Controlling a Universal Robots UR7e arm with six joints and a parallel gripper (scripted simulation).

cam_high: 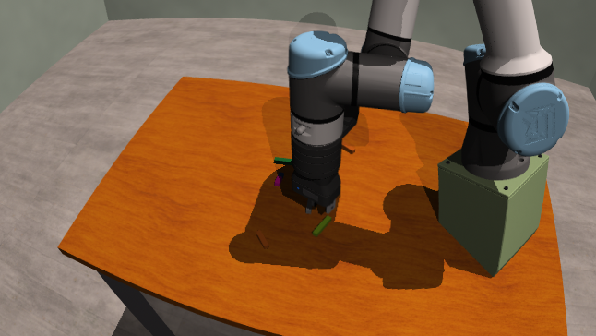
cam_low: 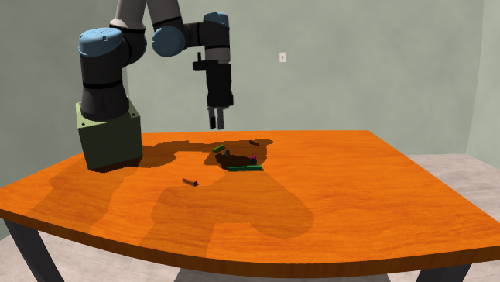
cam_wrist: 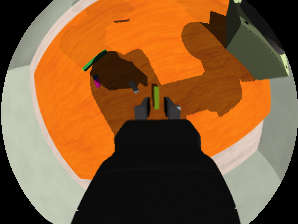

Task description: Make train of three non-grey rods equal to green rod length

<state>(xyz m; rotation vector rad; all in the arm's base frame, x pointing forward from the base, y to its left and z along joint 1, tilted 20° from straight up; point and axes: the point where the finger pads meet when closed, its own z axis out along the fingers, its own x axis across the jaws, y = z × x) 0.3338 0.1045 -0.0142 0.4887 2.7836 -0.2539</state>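
We see a varnished orange wooden table (cam_high: pixel 184 120) (cam_low: pixel 309 194) (cam_wrist: pixel 65 120) where a black two-finger parallel gripper (cam_high: pixel 318 210) (cam_low: pixel 217 127) (cam_wrist: pixel 157 103) hangs upright above the top, its fingers apart with nothing between them. In the wrist view, we find a short, straight lime rod (cam_high: pixel 322 225) (cam_low: pixel 218 149) (cam_wrist: pixel 156 97) lined up with the space between the fingers; the exterior view shows it lying flat on the table, well below them. A longer green rod (cam_high: pixel 282 161) (cam_low: pixel 244 168) (cam_wrist: pixel 95 60) lies flat too, partly hidden by the gripper in the top view. Near it, in shadow, are a small magenta rod (cam_high: pixel 278 180) (cam_low: pixel 253 158) (cam_wrist: pixel 97 84) and a dark blue rod (cam_high: pixel 280 175) (cam_low: pixel 253 161) (cam_wrist: pixel 95 78); we cannot tell whether these two touch. A small grey rod (cam_low: pixel 227 153) (cam_wrist: pixel 133 86) lies between the lime and magenta ones. Two brownish-orange rods lie well apart, on opposite sides of the group. For writing, we notice only a raised emblem (cam_high: pixel 540 124) on the arm's round blue joint cap, too distorted to read surely.
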